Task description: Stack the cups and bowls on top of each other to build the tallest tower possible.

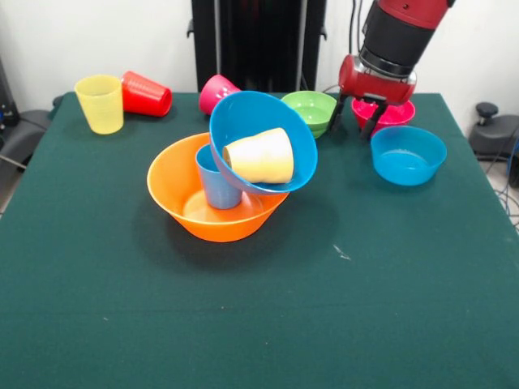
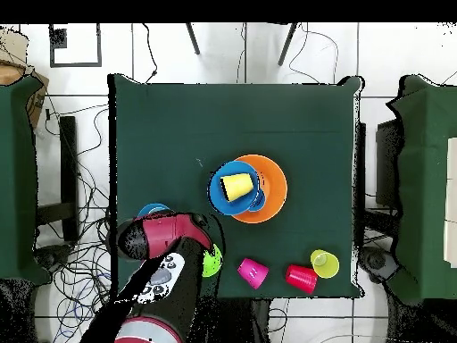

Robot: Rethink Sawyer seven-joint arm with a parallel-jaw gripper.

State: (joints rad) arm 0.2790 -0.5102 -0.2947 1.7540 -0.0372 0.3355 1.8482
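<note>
Tower: large orange bowl (image 1: 217, 204) holds an upright light blue cup (image 1: 215, 180); the large blue bowl (image 1: 261, 139) leans tilted on that cup, so the pale orange cup (image 1: 259, 156) lies on its side inside it.
Gripper (image 1: 360, 120): above the table beside the magenta bowl (image 1: 396, 115), 2 dark fingers spread, nothing between them; likely lining up a pick.
Loose pieces: small blue bowl (image 1: 408, 154), green bowl (image 1: 310, 108), yellow cup (image 1: 100, 103), red cup (image 1: 147, 93), pink cup (image 1: 216, 91).
Hidden: overhead, the arm covers the magenta bowl and most of the small blue bowl.

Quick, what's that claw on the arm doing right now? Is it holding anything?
Gripper: open, holding nothing, fingers hanging over the table beside the magenta bowl.
</note>
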